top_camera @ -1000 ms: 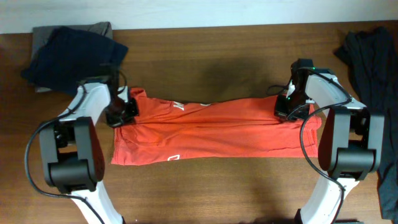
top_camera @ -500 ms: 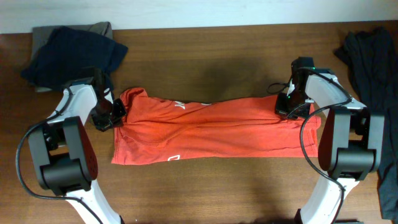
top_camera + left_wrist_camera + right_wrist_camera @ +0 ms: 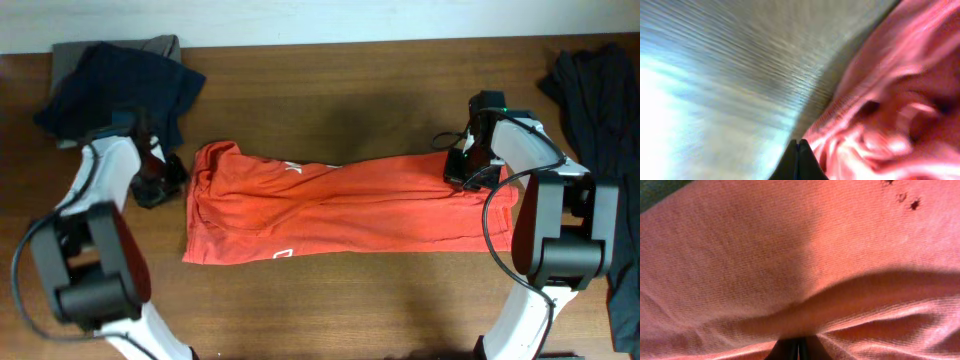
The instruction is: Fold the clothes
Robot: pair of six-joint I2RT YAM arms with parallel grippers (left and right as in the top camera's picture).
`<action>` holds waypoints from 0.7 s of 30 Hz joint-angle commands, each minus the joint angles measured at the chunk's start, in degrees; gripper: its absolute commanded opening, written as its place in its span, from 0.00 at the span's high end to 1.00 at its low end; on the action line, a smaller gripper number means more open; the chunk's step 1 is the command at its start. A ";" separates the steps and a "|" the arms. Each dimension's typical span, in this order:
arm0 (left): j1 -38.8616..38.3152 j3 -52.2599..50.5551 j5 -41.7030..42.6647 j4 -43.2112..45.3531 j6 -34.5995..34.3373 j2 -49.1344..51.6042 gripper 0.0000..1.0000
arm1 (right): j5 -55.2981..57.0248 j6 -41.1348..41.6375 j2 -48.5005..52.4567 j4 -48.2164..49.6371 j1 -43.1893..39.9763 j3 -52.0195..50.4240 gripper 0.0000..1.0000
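From above, the large red-orange short-sleeved cotton T-shirt (image 3: 350, 215) is lying folded into a long band across the middle of the brown wooden table (image 3: 350, 310), running left to right between the two arms. A small white logo (image 3: 280, 254) is showing near its front left edge, and a scrap of white lettering (image 3: 291, 168) is peeking out along the far fold, but neither is large enough to read. The left gripper (image 3: 160, 188) is moving over bare wood just beside the shirt's left end, clear of the cloth, with its fingers clenched on nothing. The right gripper (image 3: 466, 172) is resting on the shirt's far right corner. A heap of dark navy clothing (image 3: 120, 85) is lying on a grey cloth (image 3: 160, 45) in the far left corner, and a dark grey garment (image 3: 600, 110) is draping along the right edge. Through the left wrist camera, blurred by motion, the left gripper (image 3: 798, 146) is showing its dark fingertips pressed together and empty over the table (image 3: 740, 75), with the T-shirt (image 3: 890, 100) rumpling to its right. Through the right wrist camera, the T-shirt (image 3: 790, 255) is filling the whole view, a few dark specks (image 3: 914, 203) dotting it; the right gripper (image 3: 799, 346) is closed at a fold, and I cannot tell whether cloth is caught between the tips.
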 commanded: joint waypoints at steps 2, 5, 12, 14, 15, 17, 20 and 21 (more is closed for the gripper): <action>0.28 1.55 -0.94 -0.70 -0.55 -11.45 0.99 | 3.87 0.44 1.70 0.61 -1.29 -1.68 0.92; -0.57 1.55 2.64 -2.12 0.63 -13.88 0.99 | 3.93 0.46 1.57 -0.98 -1.29 -0.61 0.96; -8.20 1.53 8.04 -4.26 8.24 -13.05 0.99 | 3.89 2.16 -3.74 -12.24 -1.33 11.02 0.96; -11.52 1.42 7.87 -4.52 8.22 -12.41 0.99 | 3.87 2.16 -6.05 -14.80 -1.33 12.98 0.96; -12.92 1.42 7.85 -4.46 7.54 -12.00 0.99 | 3.87 2.16 -7.21 -15.87 -1.29 13.29 0.96; -15.67 1.42 7.80 -3.89 6.27 -10.54 0.99 | 3.89 1.86 -8.52 -17.55 -1.29 13.27 0.96; -18.60 1.42 7.41 -1.88 5.22 -5.46 0.99 | 3.91 0.44 -8.48 -19.65 -1.29 11.54 0.96; -18.91 1.42 7.39 -1.25 5.25 -4.02 0.99 | 3.91 0.44 -8.48 -19.30 -1.29 10.71 0.96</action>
